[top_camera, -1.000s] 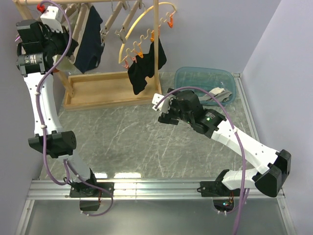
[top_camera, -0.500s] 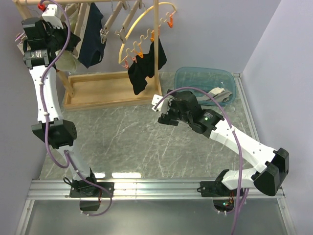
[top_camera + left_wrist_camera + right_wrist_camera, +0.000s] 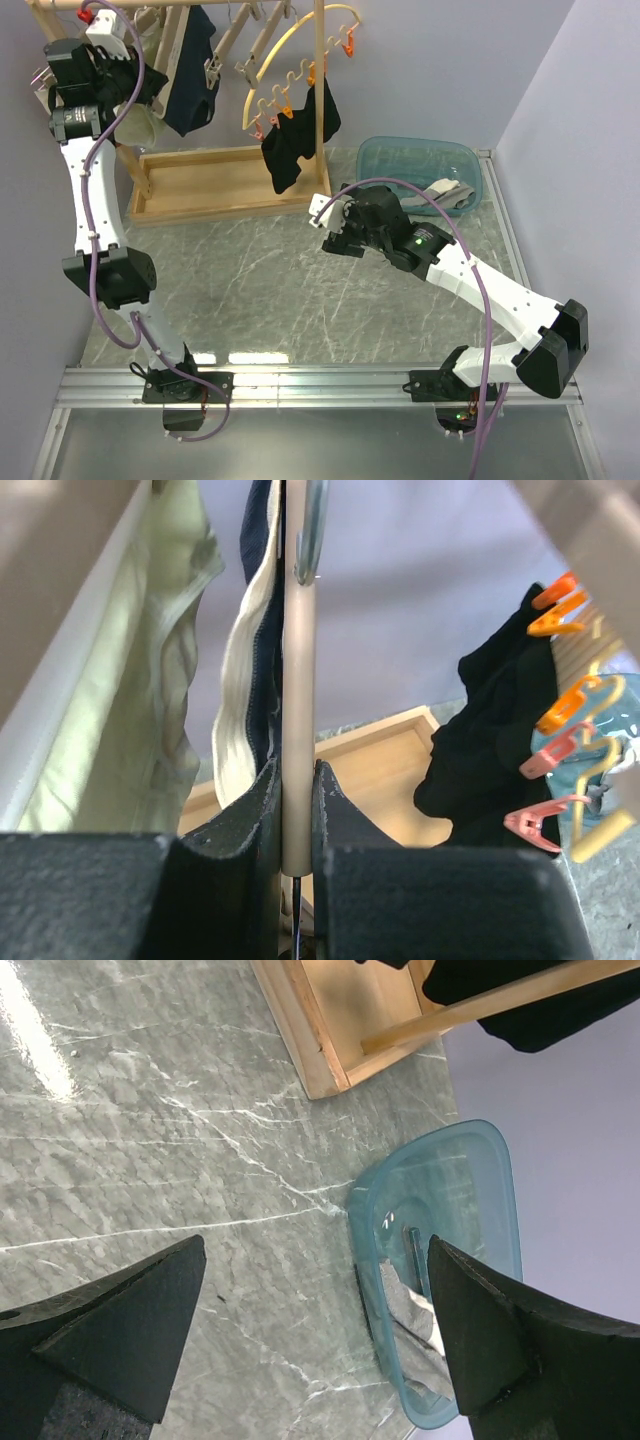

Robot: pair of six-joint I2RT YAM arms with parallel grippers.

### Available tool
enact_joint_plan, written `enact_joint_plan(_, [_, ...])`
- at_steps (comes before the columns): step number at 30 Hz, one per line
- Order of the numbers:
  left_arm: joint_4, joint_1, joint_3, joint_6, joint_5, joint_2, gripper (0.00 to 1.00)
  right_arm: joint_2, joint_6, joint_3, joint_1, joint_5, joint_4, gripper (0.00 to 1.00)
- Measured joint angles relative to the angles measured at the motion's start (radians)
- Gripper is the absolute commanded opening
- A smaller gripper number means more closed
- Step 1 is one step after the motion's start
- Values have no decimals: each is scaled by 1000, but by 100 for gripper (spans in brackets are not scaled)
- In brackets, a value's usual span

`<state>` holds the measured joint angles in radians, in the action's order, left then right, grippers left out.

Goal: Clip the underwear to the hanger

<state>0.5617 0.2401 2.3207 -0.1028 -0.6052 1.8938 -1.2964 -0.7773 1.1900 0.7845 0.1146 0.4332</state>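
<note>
Up at the rack [image 3: 230, 185], the left gripper [image 3: 297, 785] is closed tight on the hanger [image 3: 295, 670], its two fingers pressed against either side of the pale wooden bar. That bar runs straight out ahead of the fingers, lengthwise away from the wrist, with a metal clip [image 3: 311, 525] near its far end. The underwear [image 3: 262, 620] hangs on the left-finger side of the bar and touches it. It is dark navy cloth with a beige waistband lying flat along the wood. Whether the clip has bitten onto it I cannot tell. The clip lies ahead of the hand with the waistband just beside it, and I'd judge the job turns on bringing those two together. The right gripper [image 3: 315, 1260] hovers well apart, high over the table [image 3: 150, 1110], fingers spread wide and holding nothing. The left arm is by far the nearer.
</note>
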Motion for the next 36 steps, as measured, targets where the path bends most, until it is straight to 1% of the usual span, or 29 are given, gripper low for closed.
enact_joint_plan(7, [-23,0,-13,-8,0,-69,0,0,0,0,0,0,0,98])
enact_joint_plan(10, [-13,0,-11,-19,8,-72,0,0,0,0,0,-2,1,98])
enact_joint_plan(15, [-44,0,55,-51,8,-12,0,-3,3,0,-1,-3,2,98])
enact_joint_plan(20, [-120,0,77,-88,8,44,0,-3,3,0,-3,-3,2,98])
enact_joint_plan(25, [-155,0,121,-106,9,95,0,-4,4,0,-5,-3,2,98])
enact_joint_plan(32, [-163,0,116,-113,8,116,0,-24,18,1,-6,-3,6,98])
enact_joint_plan(36, [-195,0,92,-113,10,118,1,-24,22,1,-6,-3,10,98])
